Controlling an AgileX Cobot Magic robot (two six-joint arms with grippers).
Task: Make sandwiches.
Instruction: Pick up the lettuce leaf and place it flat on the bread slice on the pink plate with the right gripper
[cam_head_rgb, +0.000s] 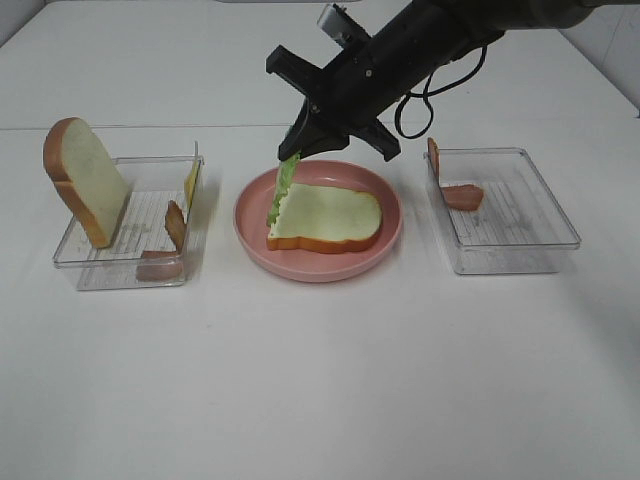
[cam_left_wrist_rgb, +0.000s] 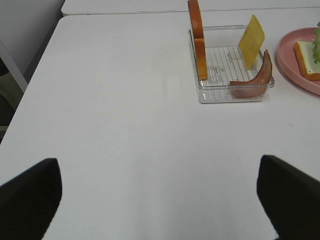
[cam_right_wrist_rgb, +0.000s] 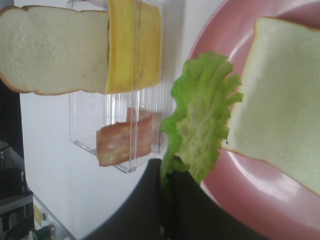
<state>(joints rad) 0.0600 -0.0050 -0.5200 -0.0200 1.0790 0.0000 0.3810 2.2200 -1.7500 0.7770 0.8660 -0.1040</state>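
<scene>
Your left gripper (cam_left_wrist_rgb: 160, 200) hangs over bare table (cam_left_wrist_rgb: 125, 140), its fingers wide apart and holding nothing. In the left tray (cam_head_rgb: 120, 272) a bread slice (cam_head_rgb: 85, 180) leans upright at the far-left corner. Cheese (cam_head_rgb: 190, 183) stands on edge against the right wall, and two bacon strips (cam_head_rgb: 175, 222) sit toward the front. At centre, the plate (cam_head_rgb: 318, 268) carries a flat slice (cam_head_rgb: 330, 215). Your right gripper (cam_head_rgb: 297, 148) reaches across above the plate's left rim, closed on the lettuce (cam_head_rgb: 283, 188), which hangs down at that slice's left edge. The right tray (cam_head_rgb: 505, 258) holds more bacon (cam_head_rgb: 463, 196).
</scene>
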